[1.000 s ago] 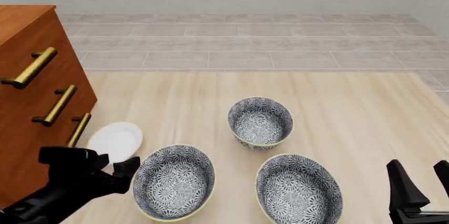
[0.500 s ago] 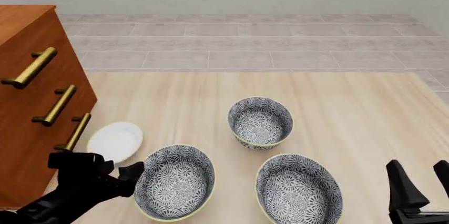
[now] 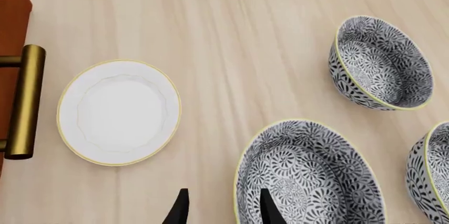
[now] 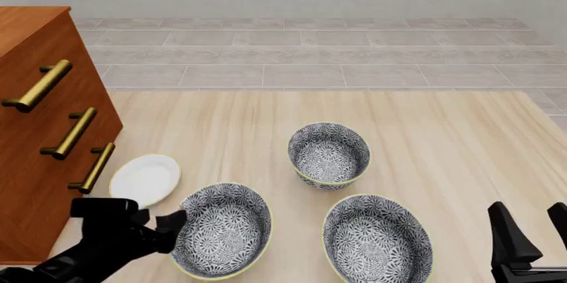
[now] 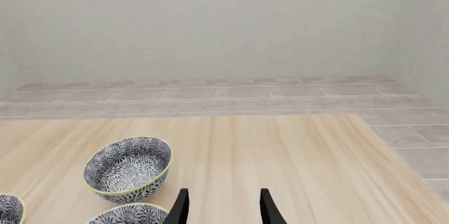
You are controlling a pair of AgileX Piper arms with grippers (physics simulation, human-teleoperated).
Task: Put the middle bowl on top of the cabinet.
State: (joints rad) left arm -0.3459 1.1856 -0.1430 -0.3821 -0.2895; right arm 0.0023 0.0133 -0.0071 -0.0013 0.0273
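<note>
The cabinet (image 4: 36, 163) stands tall at the table's (image 4: 443, 137) left edge, so a bowl lifted too low could knock its side; the white dish (image 4: 145, 180) beside it is empty and could get nudged; the left claw (image 4: 159, 216) is spread wide, straddling the near rim of what I take as the middle bowl (image 4: 222, 230), the middle-sized one, empty on the table; a thin rim pinch could slip or tip it; the small bowl (image 4: 328, 153) and big bowl (image 4: 376, 240) are empty, look alike, and invite mix-up; the right claw (image 4: 532, 223) hangs open, holding nothing.
</note>
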